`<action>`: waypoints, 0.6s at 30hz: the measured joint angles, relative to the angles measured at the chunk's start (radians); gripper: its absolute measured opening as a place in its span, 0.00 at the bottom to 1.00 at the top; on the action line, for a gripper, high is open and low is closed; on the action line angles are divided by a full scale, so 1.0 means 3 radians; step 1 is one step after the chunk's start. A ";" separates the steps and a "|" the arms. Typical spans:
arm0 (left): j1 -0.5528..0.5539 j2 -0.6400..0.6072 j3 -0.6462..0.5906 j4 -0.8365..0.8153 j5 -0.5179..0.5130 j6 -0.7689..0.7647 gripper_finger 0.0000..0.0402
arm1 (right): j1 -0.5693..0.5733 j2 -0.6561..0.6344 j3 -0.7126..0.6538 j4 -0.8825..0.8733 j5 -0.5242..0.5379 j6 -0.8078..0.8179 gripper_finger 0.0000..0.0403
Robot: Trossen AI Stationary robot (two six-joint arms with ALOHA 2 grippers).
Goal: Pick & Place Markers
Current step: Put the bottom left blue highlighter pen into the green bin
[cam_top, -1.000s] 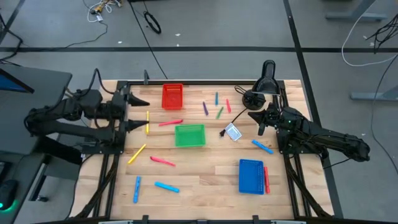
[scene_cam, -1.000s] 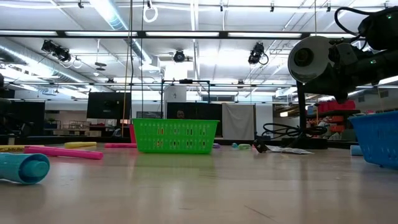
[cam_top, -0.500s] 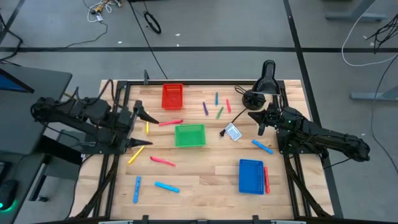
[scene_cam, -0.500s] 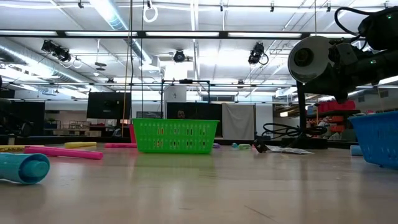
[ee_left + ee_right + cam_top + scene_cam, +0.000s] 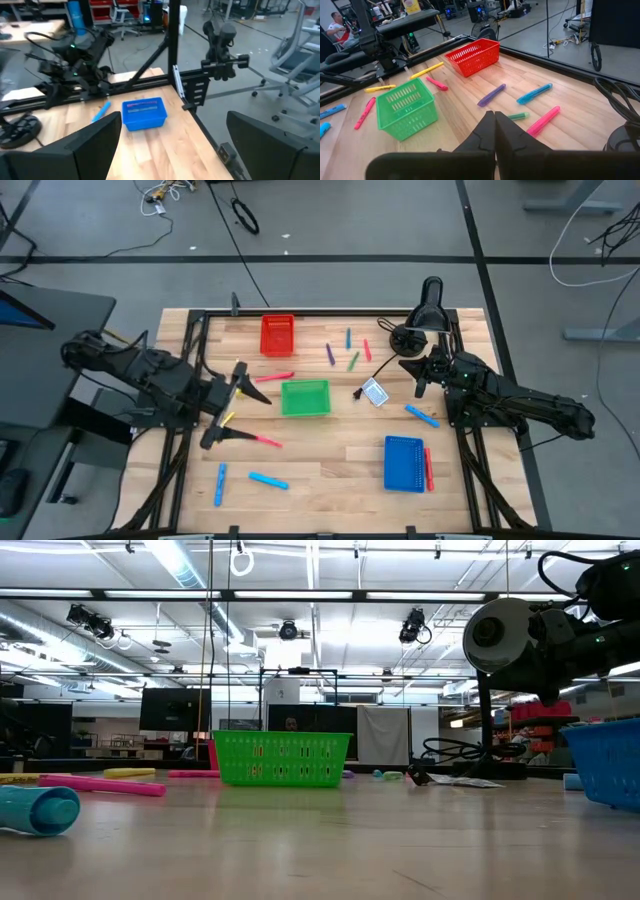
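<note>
Left pincer (image 5: pixel 232 408) spread wide over short yellow marker (image 5: pixel 224 422) on wooden desk (image 5: pixel 330 460), your likely target; right pincer (image 5: pixel 419 379) pressed together, parked.

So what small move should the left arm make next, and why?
Probably lower the left pincer onto the yellow plastic marker beneath it: its fingers stand open and empty over the table's left side, while the right pincer waits shut at the right edge.
</note>
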 joint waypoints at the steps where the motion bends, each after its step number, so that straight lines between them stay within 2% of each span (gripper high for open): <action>1: -0.0015 0.0042 0.0049 -0.0074 0.0030 0.0001 0.91 | 0.0000 0.0000 -0.0001 0.0000 0.0000 -0.0001 0.00; 12: -0.0052 0.0533 0.0859 -0.1397 0.0284 -0.0001 0.91 | 0.0000 0.0000 -0.0001 0.0001 -0.0001 0.0000 0.00; 18: -0.0054 0.0805 0.1097 -0.1870 0.0527 -0.0115 0.91 | 0.0000 -0.0001 0.0000 0.0001 -0.0001 0.0000 0.00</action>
